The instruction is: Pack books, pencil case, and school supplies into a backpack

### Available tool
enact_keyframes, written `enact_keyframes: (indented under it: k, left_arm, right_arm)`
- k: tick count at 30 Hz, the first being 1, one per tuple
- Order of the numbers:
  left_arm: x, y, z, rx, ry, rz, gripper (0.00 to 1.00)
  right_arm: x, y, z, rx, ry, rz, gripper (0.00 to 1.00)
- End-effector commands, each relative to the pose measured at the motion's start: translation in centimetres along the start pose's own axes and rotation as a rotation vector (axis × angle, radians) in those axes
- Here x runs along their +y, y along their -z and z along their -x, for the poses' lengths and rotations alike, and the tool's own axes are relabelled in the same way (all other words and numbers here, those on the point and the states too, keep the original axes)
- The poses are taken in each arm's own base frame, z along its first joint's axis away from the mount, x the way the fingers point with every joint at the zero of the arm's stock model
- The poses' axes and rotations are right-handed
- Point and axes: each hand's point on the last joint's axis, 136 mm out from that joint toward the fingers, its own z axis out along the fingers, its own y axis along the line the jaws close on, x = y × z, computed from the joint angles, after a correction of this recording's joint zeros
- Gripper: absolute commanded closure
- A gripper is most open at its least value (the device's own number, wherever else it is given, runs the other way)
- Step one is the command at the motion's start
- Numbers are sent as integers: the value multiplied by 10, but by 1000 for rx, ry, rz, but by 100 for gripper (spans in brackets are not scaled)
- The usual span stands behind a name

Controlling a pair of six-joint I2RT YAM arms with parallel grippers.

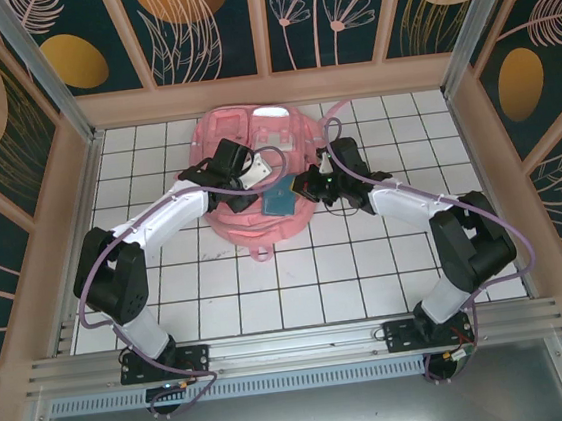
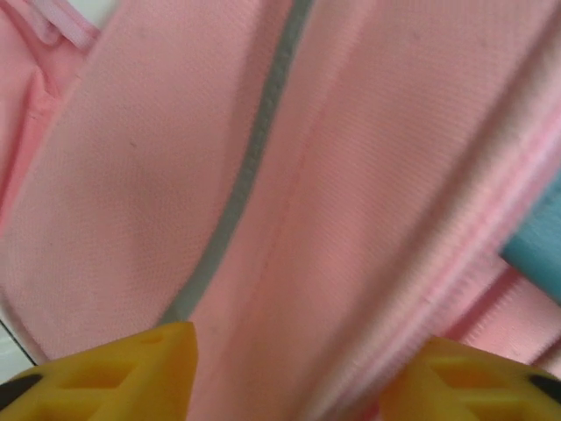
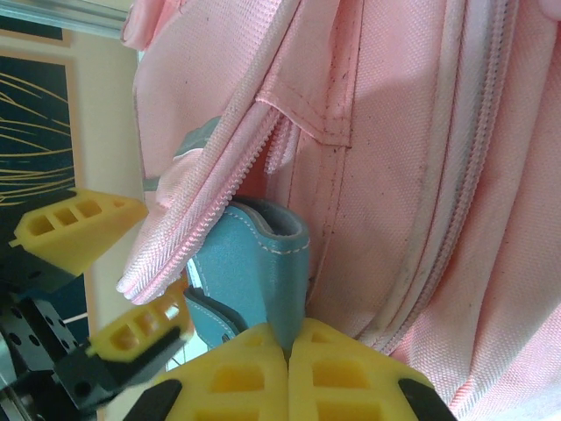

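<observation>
We've got the pink backpack at 12 o'clock on the tiled table, with the teal pencil case poking out at its 5 o'clock under the zip edge. The right gripper is squeezed closed against the case's rim. The left gripper is half-open over fabric, holding nothing.

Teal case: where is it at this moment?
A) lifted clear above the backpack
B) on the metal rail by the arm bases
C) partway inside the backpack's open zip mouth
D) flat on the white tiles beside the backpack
C: in the right wrist view the teal case sticks out from under the unzipped edge of the pink backpack.
</observation>
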Motion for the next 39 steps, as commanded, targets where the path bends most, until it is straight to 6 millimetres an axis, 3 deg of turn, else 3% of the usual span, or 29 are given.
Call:
enact_keyframes:
  k: [1,4,11,12,15,19,28,36,38,39]
  left_arm:
    - [21,-5,22,-84,4,101,57]
    - [39,-3,27,-86,36,192,73]
    - [25,18,58,-202,97,53,91]
    - [26,37,71,-259,112,39,92]
    - [14,58,95,-345,124,-3,93]
    - [2,79,125,-433,165,-12,93]
    - [3,104,161,-512,326,-71,91]
    - [1,114,179,-553,394,-142,92]
    - [-3,101,180,-531,405,-159,92]
    - [-3,101,181,-532,410,-160,92]
  right_arm:
    - [19,5,17,-60,24,34,100]
    - [18,6,17,-67,17,26,100]
    - [9,7,14,-81,-65,-22,100]
    - [10,7,13,-82,-83,-24,100]
    - [15,7,8,-86,-147,-14,100]
    - [19,15,19,-174,-252,21,100]
    - [19,22,50,-370,-414,3,100]
    - [37,14,72,-463,-441,80,100]
    - [38,8,75,-463,-443,86,99]
    - [40,4,76,-452,-439,97,93]
